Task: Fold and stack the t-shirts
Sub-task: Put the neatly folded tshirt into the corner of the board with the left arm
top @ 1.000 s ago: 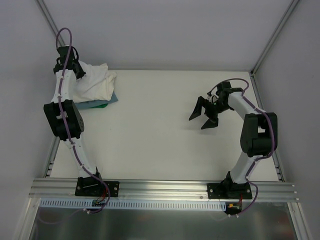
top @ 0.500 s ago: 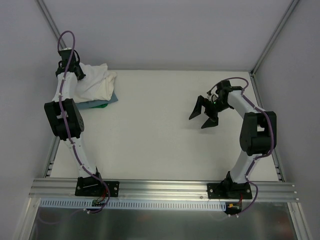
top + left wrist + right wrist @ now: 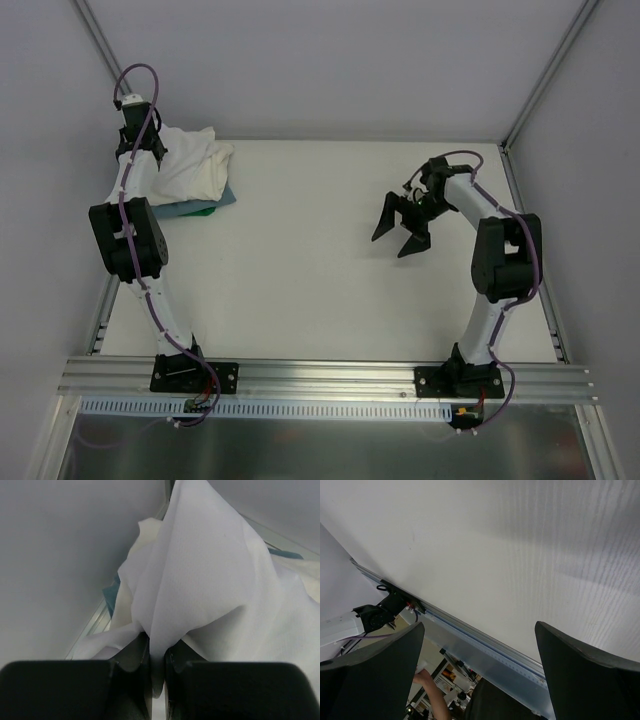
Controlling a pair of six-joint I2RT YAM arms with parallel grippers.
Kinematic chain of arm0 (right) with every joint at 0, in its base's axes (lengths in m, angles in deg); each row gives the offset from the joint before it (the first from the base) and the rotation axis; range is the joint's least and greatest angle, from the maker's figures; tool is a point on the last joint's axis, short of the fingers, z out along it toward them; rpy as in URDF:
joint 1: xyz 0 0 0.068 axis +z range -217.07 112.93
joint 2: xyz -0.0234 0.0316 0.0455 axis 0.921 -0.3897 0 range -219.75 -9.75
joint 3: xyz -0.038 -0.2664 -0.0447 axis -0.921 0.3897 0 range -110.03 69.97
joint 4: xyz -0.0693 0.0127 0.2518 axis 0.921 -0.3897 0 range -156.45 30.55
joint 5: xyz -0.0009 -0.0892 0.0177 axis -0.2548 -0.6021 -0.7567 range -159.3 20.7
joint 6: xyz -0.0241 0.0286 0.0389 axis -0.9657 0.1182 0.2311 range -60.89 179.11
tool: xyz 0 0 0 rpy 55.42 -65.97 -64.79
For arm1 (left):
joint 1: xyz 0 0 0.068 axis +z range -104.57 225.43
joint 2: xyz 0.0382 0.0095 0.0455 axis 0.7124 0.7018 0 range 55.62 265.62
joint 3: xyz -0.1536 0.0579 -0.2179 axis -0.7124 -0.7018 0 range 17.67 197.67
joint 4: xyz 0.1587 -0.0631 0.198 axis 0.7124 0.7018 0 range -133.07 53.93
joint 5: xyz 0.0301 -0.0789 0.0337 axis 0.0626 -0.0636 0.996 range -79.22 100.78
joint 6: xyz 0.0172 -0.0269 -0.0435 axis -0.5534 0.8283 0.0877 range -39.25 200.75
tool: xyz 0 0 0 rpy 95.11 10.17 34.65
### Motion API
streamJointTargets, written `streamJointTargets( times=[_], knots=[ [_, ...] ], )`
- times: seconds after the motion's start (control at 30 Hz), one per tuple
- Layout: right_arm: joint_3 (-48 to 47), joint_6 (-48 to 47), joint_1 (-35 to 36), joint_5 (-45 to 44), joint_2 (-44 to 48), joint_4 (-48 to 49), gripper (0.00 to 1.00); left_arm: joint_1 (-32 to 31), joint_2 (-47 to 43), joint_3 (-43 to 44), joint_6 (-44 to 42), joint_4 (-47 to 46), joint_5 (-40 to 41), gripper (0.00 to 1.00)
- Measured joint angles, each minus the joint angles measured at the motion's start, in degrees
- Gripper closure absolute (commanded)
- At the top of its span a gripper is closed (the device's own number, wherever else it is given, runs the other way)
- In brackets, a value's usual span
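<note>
Left gripper (image 3: 157, 652) pinches a fold of the rumpled t-shirts (image 3: 195, 165) at the far-left corner of the table (image 3: 300, 290), right gripper (image 3: 398, 228) gapes empty above the table's right side, shirts already stacked at the far left.

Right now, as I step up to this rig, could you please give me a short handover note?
Left hand: shut on a fold of the t-shirts, at the far left corner of the table.
Right hand: open and empty, above the table on the right side.
T-shirts: a stack, white and cream ones lying on teal and green ones.
Done: shirts stacked at the far left corner.
Left to do: let go of the top shirt on the stack, move clear.
</note>
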Motion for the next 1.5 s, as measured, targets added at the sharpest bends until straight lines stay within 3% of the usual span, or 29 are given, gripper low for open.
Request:
streamJointTargets(
  times=[0.03,0.1,0.13,0.2,0.23,0.27,0.83,1.0,1.17,1.5],
  knots=[
    [-0.6,-0.1,0.4,0.0,-0.4,-0.4,0.01,0.0,-0.1,-0.1,-0.3,-0.8,0.7,0.99],
    [-2.0,-0.2,1.0,-0.1,-1.2,-1.2,0.01,0.0,-0.1,-0.3,-0.8,-2.3,1.8,0.85],
    [-2.7,-0.2,1.2,-0.1,-1.6,-1.6,0.01,0.0,-0.1,-0.3,-1.0,-3.0,2.4,0.62],
    [-4.0,-0.4,1.6,-0.2,-2.5,-2.4,0.01,0.0,-0.1,-0.5,-2.0,-4.8,3.8,0.36],
    [-4.6,-0.5,1.7,-0.2,-3.0,-2.8,0.00,0.0,-0.1,-0.6,-2.5,-5.8,4.3,0.06],
    [-5.1,-0.6,1.8,-0.2,-3.3,-3.2,0.01,0.0,-0.1,-0.7,-3.2,-6.8,5.2,0.01],
    [-8.6,-1.0,2.8,-0.2,-6.9,-6.2,0.01,-1.5,-3.1,-2.6,-9.2,-16.2,8.9,0.01],
    [-8.6,-1.0,3.4,-0.1,-6.9,-6.1,0.01,-1.8,-7.1,-4.1,-5.6,-12.7,2.5,0.01],
    [-8.2,-0.3,4.2,0.3,-6.8,-3.4,0.00,-1.8,-15.4,-12.9,0.7,-10.6,-7.7,0.01],
    [4.1,3.3,4.5,1.5,-2.4,8.1,0.01,-1.8,-24.5,-20.4,6.3,-0.5,-22.2,0.01]
  ],
)
